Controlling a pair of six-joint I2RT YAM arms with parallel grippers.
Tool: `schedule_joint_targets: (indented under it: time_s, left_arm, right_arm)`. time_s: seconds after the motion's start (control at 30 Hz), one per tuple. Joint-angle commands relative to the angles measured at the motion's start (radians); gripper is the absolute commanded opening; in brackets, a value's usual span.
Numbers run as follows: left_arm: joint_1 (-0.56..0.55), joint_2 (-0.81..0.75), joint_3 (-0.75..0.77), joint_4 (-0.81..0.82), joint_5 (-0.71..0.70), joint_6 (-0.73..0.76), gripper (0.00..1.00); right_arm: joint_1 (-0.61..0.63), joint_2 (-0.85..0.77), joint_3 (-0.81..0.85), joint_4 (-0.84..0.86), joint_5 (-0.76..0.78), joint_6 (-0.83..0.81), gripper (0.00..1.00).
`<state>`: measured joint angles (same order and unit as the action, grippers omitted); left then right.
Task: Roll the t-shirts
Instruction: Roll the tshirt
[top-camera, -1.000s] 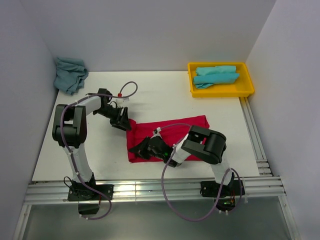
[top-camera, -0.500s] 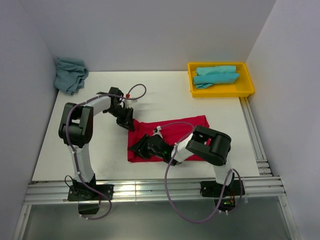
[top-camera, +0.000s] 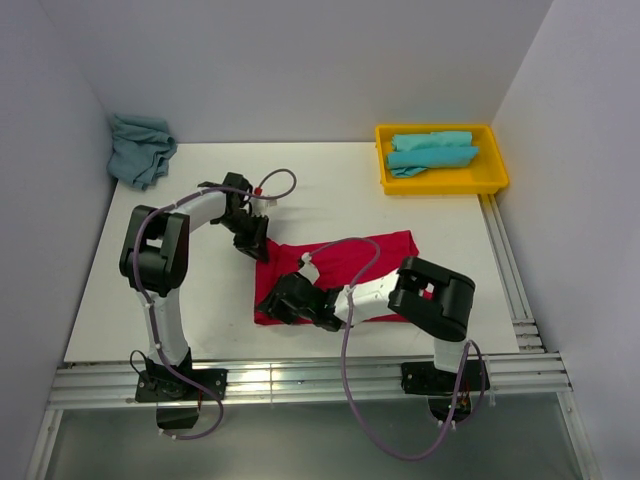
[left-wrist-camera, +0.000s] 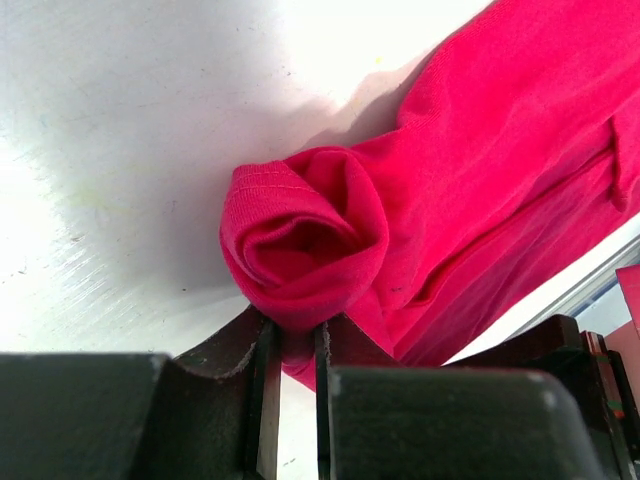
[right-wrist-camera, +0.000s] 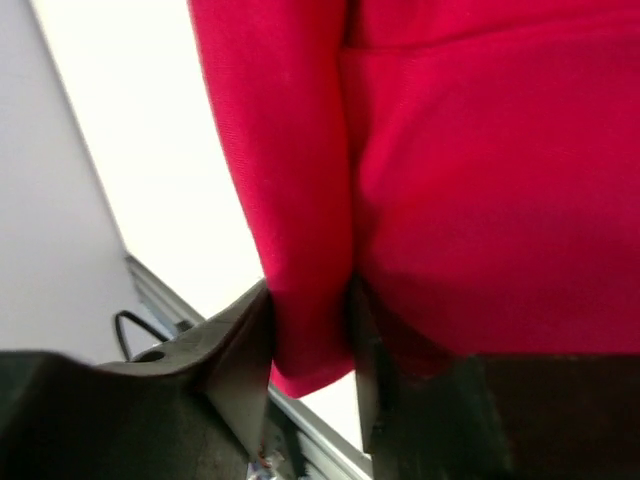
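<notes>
The red t-shirt (top-camera: 360, 262) lies folded in a long band across the middle of the white table (top-camera: 200, 290). My left gripper (top-camera: 257, 246) is shut on its far left corner, where the cloth curls into a small roll (left-wrist-camera: 305, 240). My right gripper (top-camera: 272, 304) is closing on a fold of the same shirt (right-wrist-camera: 300, 240) at its near left corner. Two rolled turquoise t-shirts (top-camera: 432, 150) lie in the yellow tray (top-camera: 496, 175) at the back right. A crumpled turquoise t-shirt (top-camera: 140, 148) lies at the back left corner.
White walls enclose the table on the left, back and right. An aluminium rail frame (top-camera: 300, 380) runs along the near edge and up the right side (top-camera: 510, 280). Both arms' cables loop above the shirt.
My left gripper has moved right and a little nearer onto the shirt's far left corner. My right gripper has stayed at the near left corner, and the shirt's left end is bunched up.
</notes>
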<state>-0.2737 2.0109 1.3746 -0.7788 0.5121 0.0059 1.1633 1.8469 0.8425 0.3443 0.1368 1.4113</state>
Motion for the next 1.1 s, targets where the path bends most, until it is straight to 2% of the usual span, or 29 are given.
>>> schedule_joint_targets:
  time_s: [0.0, 0.03, 0.1, 0.13, 0.3, 0.33, 0.43, 0.5, 0.53, 0.6, 0.8, 1.07]
  left_arm:
    - [-0.005, -0.018, 0.029, 0.044, -0.107, 0.006, 0.00]
    - [-0.005, -0.018, 0.029, 0.044, -0.115, 0.006, 0.00]
    - [-0.007, -0.020, 0.026, 0.047, -0.127, 0.005, 0.01]
    - [-0.009, -0.020, 0.024, 0.050, -0.127, 0.005, 0.01]
    - [-0.012, -0.020, 0.023, 0.067, -0.159, 0.002, 0.00]
    - [-0.015, -0.020, 0.024, 0.069, -0.171, -0.035, 0.00]
    - [-0.025, -0.024, 0.029, 0.062, -0.207, -0.046, 0.00]
    - [-0.032, -0.028, 0.030, 0.059, -0.225, -0.049, 0.00]
    - [-0.038, -0.029, 0.030, 0.058, -0.233, -0.050, 0.00]
    - [-0.042, -0.032, 0.032, 0.055, -0.250, -0.055, 0.00]
    - [-0.055, -0.037, 0.034, 0.042, -0.282, -0.055, 0.00]
    - [-0.071, -0.029, 0.041, 0.026, -0.305, -0.058, 0.00]
  right_arm:
    - [0.033, -0.034, -0.009, -0.081, -0.003, 0.000, 0.35]
    - [0.033, -0.043, -0.022, -0.070, -0.003, 0.015, 0.22]
    - [0.038, -0.052, -0.061, -0.048, -0.008, 0.035, 0.13]
    - [0.039, -0.055, -0.075, -0.022, -0.011, 0.052, 0.12]
    - [0.049, -0.037, -0.057, -0.069, -0.016, 0.049, 0.23]
    - [0.056, -0.031, -0.036, -0.141, -0.006, 0.032, 0.32]
    - [0.079, -0.034, 0.059, -0.336, 0.055, 0.005, 0.48]
    - [0.091, -0.049, 0.125, -0.434, 0.116, -0.009, 0.51]
    - [0.096, -0.063, 0.151, -0.538, 0.139, -0.020, 0.52]
    - [0.110, -0.075, 0.242, -0.717, 0.214, -0.031, 0.53]
    - [0.142, -0.058, 0.487, -1.037, 0.348, -0.078, 0.54]
    - [0.107, 0.124, 0.768, -1.105, 0.451, -0.199, 0.50]
